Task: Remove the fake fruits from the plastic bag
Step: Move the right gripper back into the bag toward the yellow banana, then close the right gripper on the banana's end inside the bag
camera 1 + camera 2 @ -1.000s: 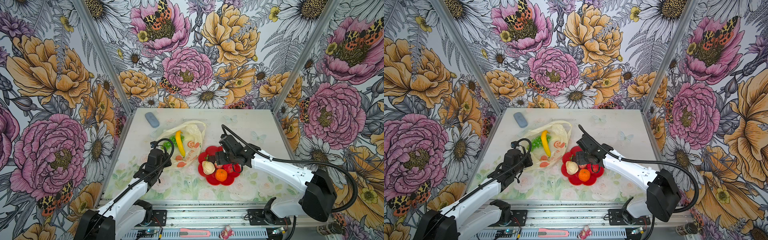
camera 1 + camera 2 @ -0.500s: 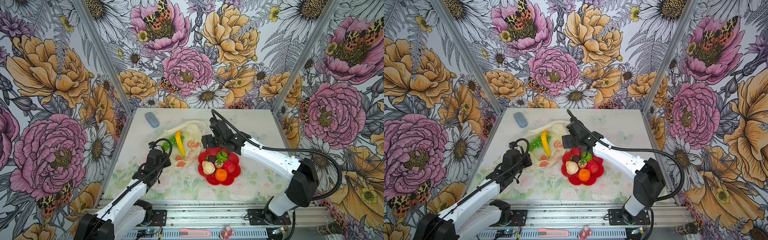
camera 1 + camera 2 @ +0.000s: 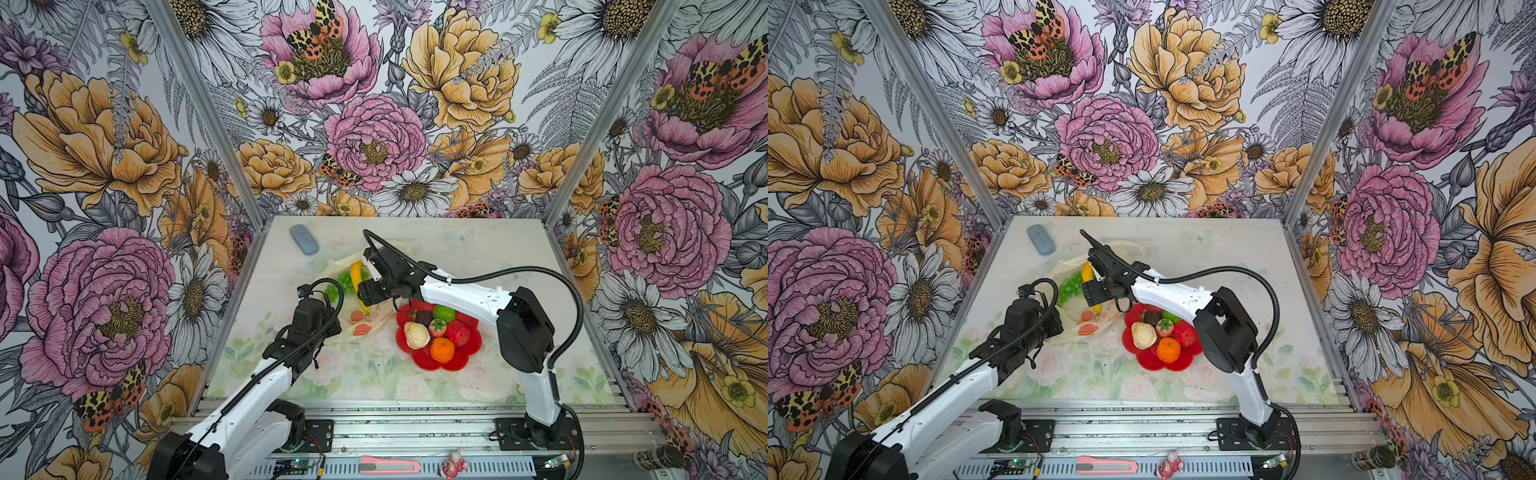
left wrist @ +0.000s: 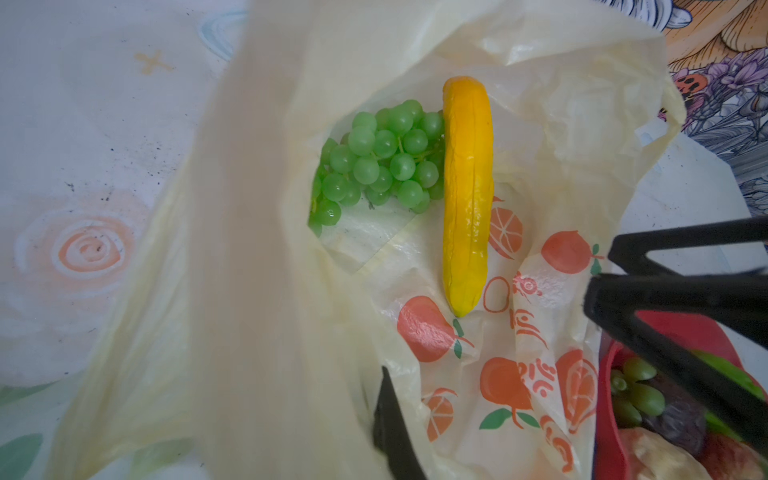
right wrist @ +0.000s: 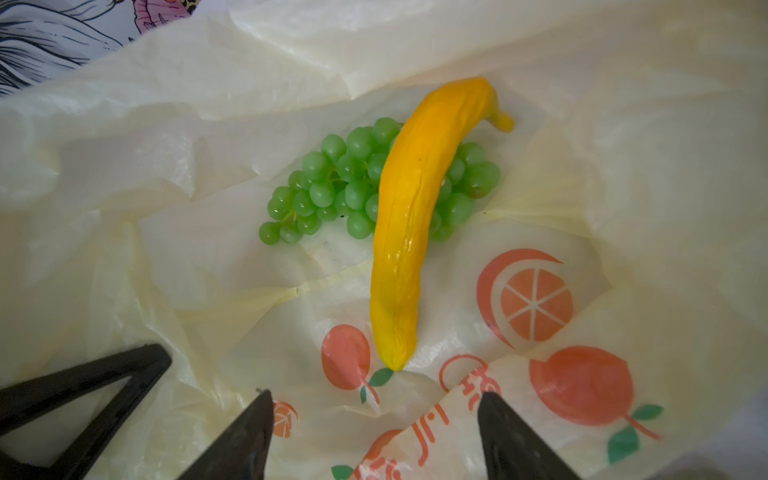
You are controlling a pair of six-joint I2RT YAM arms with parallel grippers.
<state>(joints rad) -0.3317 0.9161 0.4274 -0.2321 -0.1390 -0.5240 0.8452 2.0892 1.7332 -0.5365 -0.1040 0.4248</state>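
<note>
Left claw (image 3: 334, 323): closed on the near edge of the plastic bag (image 4: 552, 124), as I read it. The film rises taut toward its wrist camera, and I judge the hold is there to keep the mouth open.

Right claw (image 5: 374, 415): jaws spread and empty, poised over the bag mouth just short of the tip of the banana (image 5: 399, 232).

The banana lies inside the bag, across the grape bunch (image 5: 328, 187) and touching it. I judge the banana should come out first, since it pins the grapes.

Other fruits sit on the red plate (image 3: 471, 353) just beside the bag, among them the orange (image 3: 441, 349) and a cream piece (image 3: 417, 334).

Obstructions: loose folds of film stand around the two fruits and could snag a finger. The right arm reaches across the plate's far side, so I expect any carry-out to pass over the fruit set there. A blue-grey oblong (image 3: 304, 245) lies at the far corner of the desk (image 3: 478, 257), well apart and no hindrance.
</note>
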